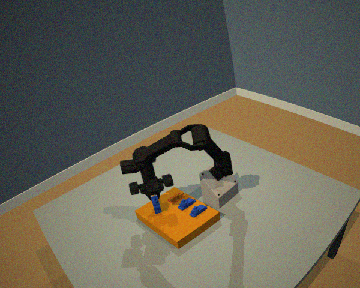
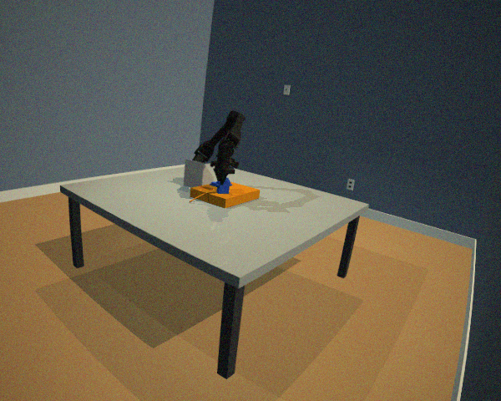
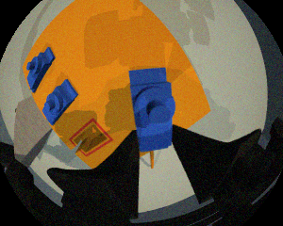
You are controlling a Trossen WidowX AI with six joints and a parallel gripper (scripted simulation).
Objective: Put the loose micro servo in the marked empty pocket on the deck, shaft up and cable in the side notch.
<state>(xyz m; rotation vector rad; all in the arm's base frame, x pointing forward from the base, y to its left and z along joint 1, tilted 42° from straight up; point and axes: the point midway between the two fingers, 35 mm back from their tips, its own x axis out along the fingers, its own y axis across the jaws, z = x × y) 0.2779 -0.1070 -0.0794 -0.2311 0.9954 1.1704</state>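
Observation:
The loose blue servo (image 1: 155, 206) (image 2: 223, 187) (image 3: 153, 113) is at the left corner of the orange deck (image 1: 180, 227) (image 2: 242, 196) (image 3: 66, 38). It looks long and steep in the top view; its exact tilt is unclear. Its round output side faces the wrist camera. My gripper (image 1: 154, 196) (image 2: 221, 180) (image 3: 153, 131) is shut on it, one black finger against each side. Its orange cable (image 2: 197, 197) (image 3: 152, 160) sticks out beyond the deck edge. The red-outlined pocket (image 1: 176, 198) (image 3: 91, 137) is empty, beside the held servo.
Two blue servos sit mounted in the deck, one (image 1: 186, 203) (image 3: 59, 102) near the pocket and another (image 1: 198, 210) (image 3: 41, 69) beyond it. The pale arm base (image 1: 219, 195) (image 2: 194, 173) (image 3: 30, 127) stands close behind the deck on the grey table (image 1: 282, 216) (image 2: 155, 207).

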